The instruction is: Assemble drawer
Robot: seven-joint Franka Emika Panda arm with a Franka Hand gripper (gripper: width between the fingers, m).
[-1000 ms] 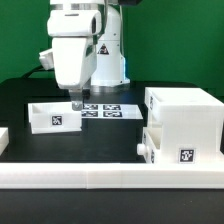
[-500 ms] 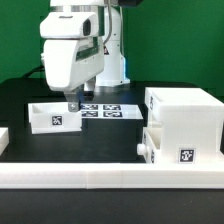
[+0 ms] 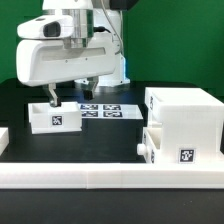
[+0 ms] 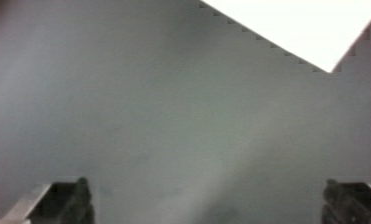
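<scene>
The large white cube-shaped shell [image 3: 185, 112] stands at the exterior view's right, with one knobbed tray [image 3: 172, 147] set in its lower part. The second tray [image 3: 55, 117] sits apart at the exterior view's left, its tag facing the camera. My gripper [image 3: 70, 94] hangs just above and behind this loose tray, turned sideways, open and empty. One fingertip [image 3: 53, 99] is over the tray's far edge. In the wrist view the gripper [image 4: 207, 205] shows two dark fingertips [image 4: 57, 202] far apart over a blurred grey surface, with a white corner [image 4: 292, 25] I cannot name.
The marker board [image 3: 108, 110] lies flat on the black table between the loose tray and the shell. A long white border wall [image 3: 100, 180] runs along the front. A small white piece [image 3: 3, 138] lies at the exterior view's far left edge.
The hand has swung round and shifted toward the exterior view's left. The fingers, earlier over the marker board's edge, now stand, still spread apart, by the loose tray.
</scene>
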